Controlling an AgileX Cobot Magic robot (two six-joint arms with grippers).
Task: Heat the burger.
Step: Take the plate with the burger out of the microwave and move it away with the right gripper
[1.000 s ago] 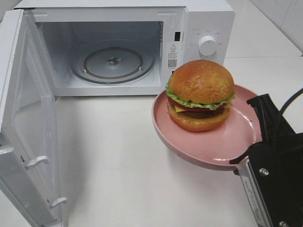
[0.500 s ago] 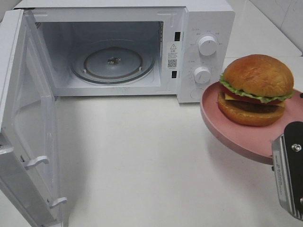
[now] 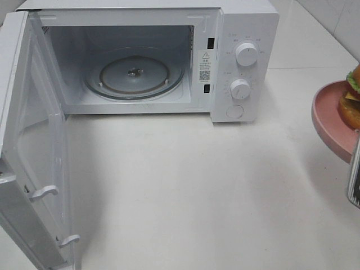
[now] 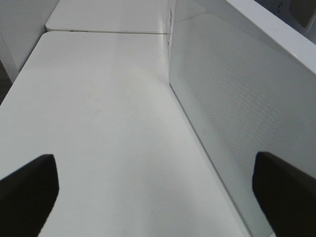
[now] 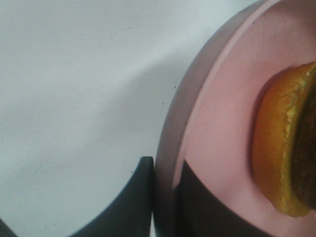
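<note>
Burger (image 3: 352, 95) shifted right, mostly cropped.

This looks like a kitchen corner, or a mock-up of one. A white countertop microwave (image 3: 140, 56) stands on a plain white counter (image 3: 185, 191), its door (image 3: 31, 146) swung wide open to show a glass turntable (image 3: 134, 74) inside, with two round dials (image 3: 247, 54) on its control panel. At the far right, glossy white wall tiles (image 3: 337, 19) meet the counter. A pink plate (image 3: 332, 121) carrying a burger (image 3: 352, 98) shows at the right edge.
</note>
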